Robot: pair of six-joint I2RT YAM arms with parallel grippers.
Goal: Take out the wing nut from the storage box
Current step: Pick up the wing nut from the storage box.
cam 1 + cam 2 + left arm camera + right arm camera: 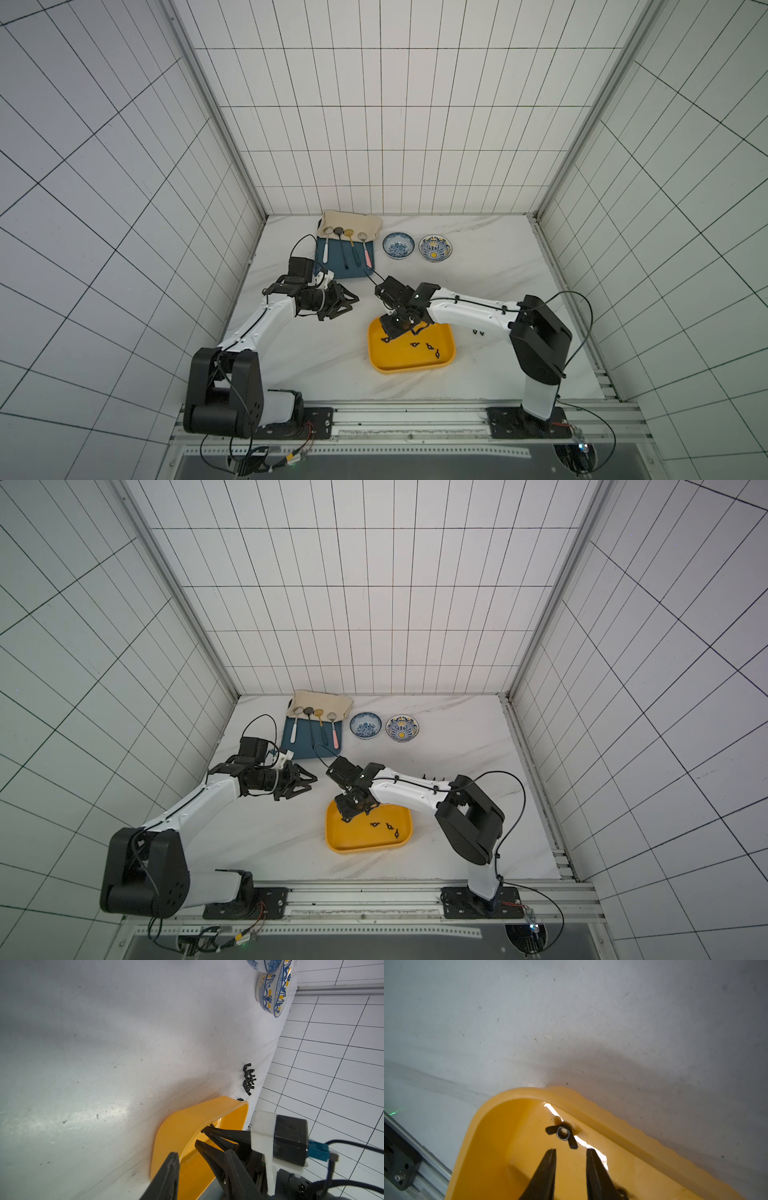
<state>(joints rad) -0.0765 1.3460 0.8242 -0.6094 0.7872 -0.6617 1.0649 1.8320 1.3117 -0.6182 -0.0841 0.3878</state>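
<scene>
Wing nut (563,1133) just beyond parted, empty right pincer (571,1150).

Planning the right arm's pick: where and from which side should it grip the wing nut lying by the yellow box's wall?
Probably from above, pinching the wing nut across its two wing tips. It lies hole-up on the storage box floor, wings spread roughly along the nearby wall, so the right gripper, jaws open, can close along that wall without a finger squeezing behind it.

Yellow storage box (399,362), black wing nut (563,1133), dark-blue tray (337,270), blue-and-white patterned bowl (398,246), blue-and-yellow patterned bowl (435,248), white marbled table (316,365)
</scene>
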